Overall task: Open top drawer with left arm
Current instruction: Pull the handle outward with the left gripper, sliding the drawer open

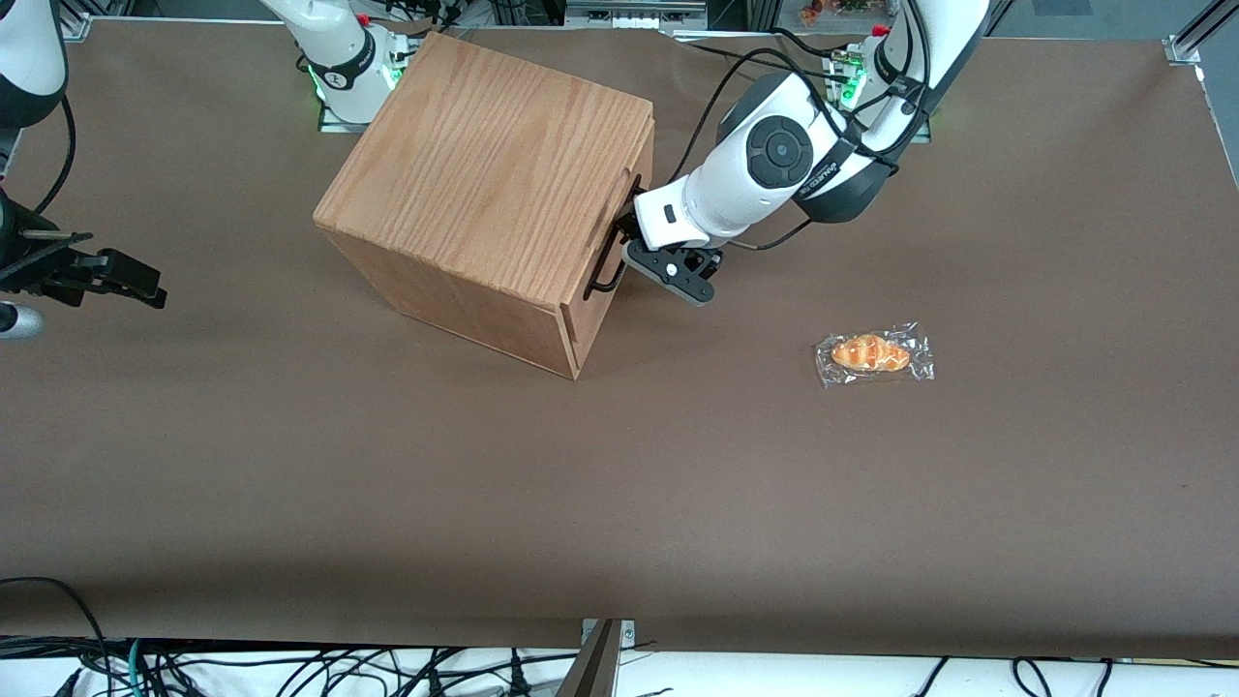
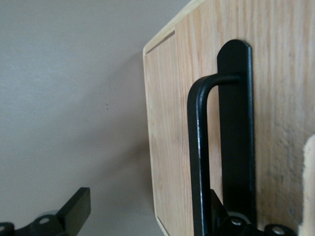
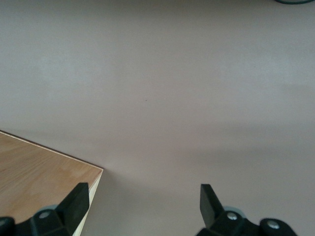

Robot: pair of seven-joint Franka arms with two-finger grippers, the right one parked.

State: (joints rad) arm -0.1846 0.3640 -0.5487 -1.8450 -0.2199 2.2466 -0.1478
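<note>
Left arm reaches to the wooden box on the counter; top drawer closed. Hand at the drawer's black handle, fingers apart, one each side of the bar. One wrapped pastry nearer the front camera, well apart

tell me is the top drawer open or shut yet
Shut: the top drawer sits flush in the box, with the open gripper straddling its handle.
</note>
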